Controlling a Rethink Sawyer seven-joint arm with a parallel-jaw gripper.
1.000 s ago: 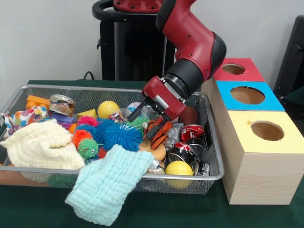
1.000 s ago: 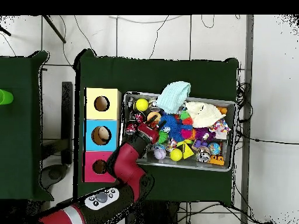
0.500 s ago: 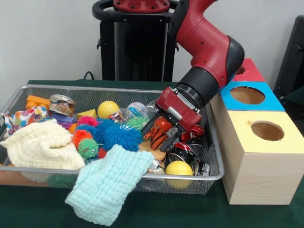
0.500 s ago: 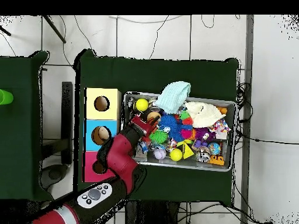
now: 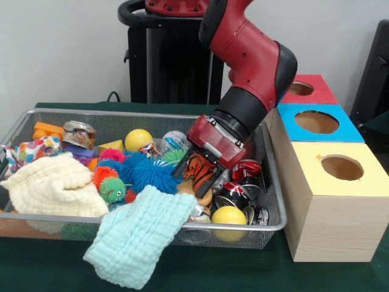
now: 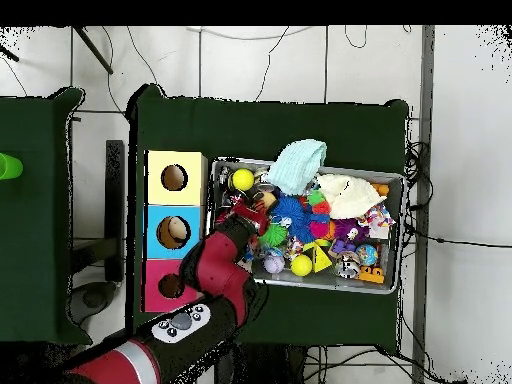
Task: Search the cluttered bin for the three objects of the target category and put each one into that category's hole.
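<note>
A green table cloth [image 5: 36,267] fills the lower frame. A black stand [image 5: 164,55] rises top centre. A dark panel [image 5: 375,73] sits at the right edge.

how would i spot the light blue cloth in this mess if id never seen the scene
Start at the wire mesh bin on the green table and go to its front rim, the side away from the red arm. The light blue cloth drapes over that rim and hangs outside; the cream cloth beside it lies inside the bin.

Plain pale wall [image 5: 61,48] behind; white tiled floor [image 6: 460,150] (cables trailing) around a green-covered table [image 6: 270,130].
</note>
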